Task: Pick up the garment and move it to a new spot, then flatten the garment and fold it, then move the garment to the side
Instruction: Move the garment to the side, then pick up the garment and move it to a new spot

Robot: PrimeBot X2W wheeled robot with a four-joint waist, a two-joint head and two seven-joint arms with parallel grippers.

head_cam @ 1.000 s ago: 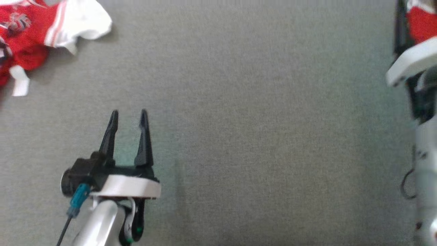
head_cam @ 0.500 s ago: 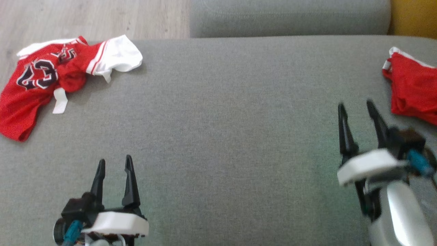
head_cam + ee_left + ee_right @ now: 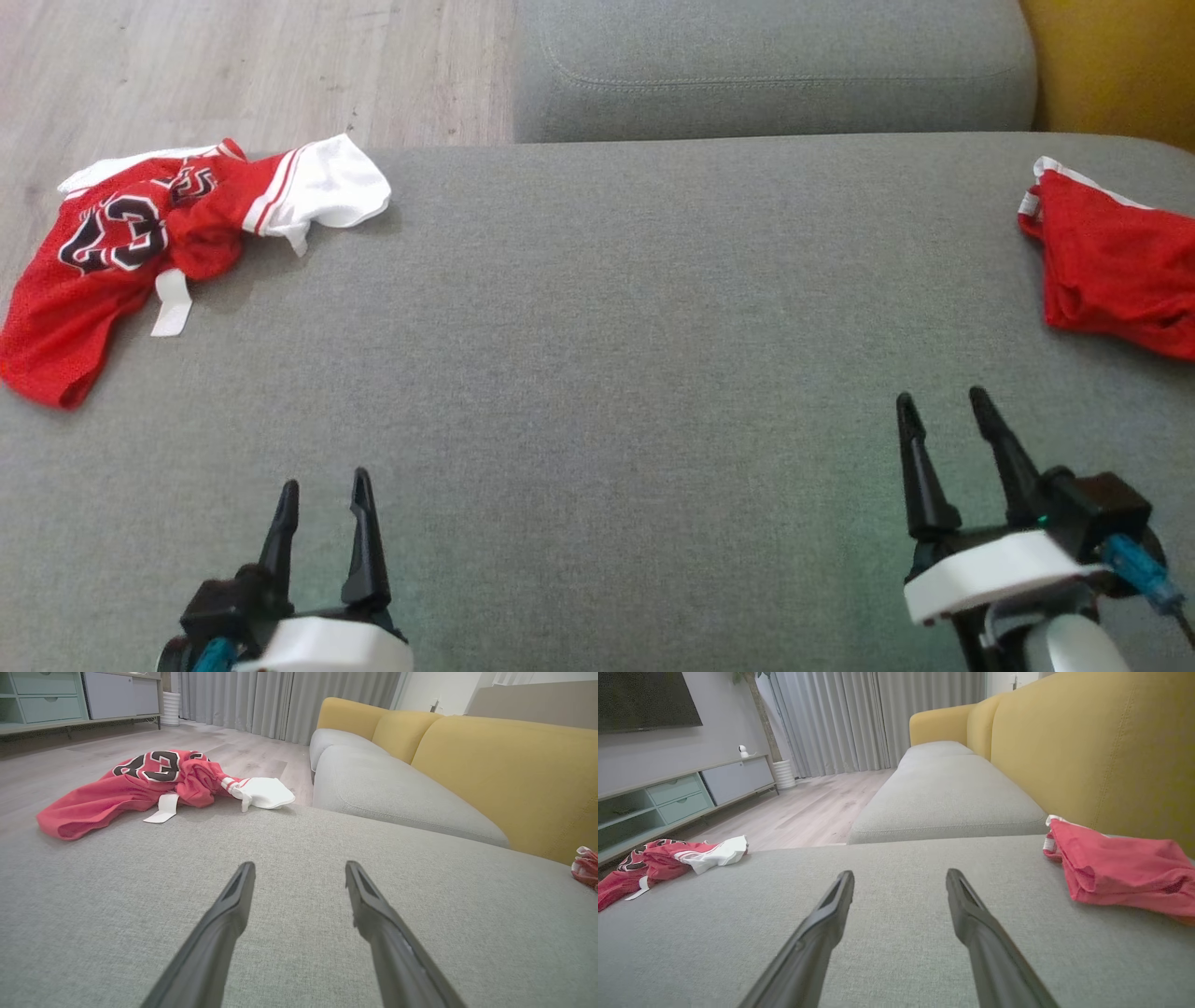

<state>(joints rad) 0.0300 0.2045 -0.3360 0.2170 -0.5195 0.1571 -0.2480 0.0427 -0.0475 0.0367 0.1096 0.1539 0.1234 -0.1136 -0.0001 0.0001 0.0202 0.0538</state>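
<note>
**Head view:** I hold the left gripper (image 3: pixel 325 481) and right gripper (image 3: pixel 941 397) low over the grey sofa cushion (image 3: pixel 597 373), both empty with fingers spread. The crumpled red number-23 jersey (image 3: pixel 121 252) lies at the cushion's far left corner, well apart from both.

**Left wrist view:** The jersey sits right at the cushion's edge. I judge a shallow pinch on one loose layer could drag it onto the wooden floor (image 3: pixel 261 756).

**Right wrist view:** A folded red garment (image 3: pixel 1120 872) lies near the right gripper, so I risk grabbing the wrong piece.
</note>
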